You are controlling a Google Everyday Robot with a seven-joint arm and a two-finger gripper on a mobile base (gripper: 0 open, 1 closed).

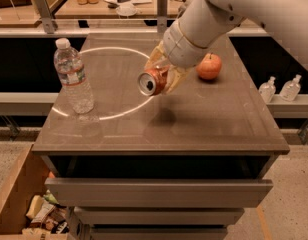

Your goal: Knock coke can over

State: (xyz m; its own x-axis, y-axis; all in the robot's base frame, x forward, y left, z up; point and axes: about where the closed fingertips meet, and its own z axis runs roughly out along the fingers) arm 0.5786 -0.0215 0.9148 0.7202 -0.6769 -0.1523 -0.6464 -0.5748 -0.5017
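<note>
Gripping coke can [153, 81], jaws above table [194, 129]

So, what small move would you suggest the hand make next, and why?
Probably lower and let go: the hand grips the coke can on its side, above the table, with its shadow below, so it isn't resting there yet.

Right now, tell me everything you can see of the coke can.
The coke can is small, red-orange and metal-looking, with a silver top facing the camera and slightly left. It is tipped on its side, held between the tan fingers of the gripper, seemingly above the table, where its shadow falls below it. It sits right of the water bottle and left of the apple, touching neither.
</note>
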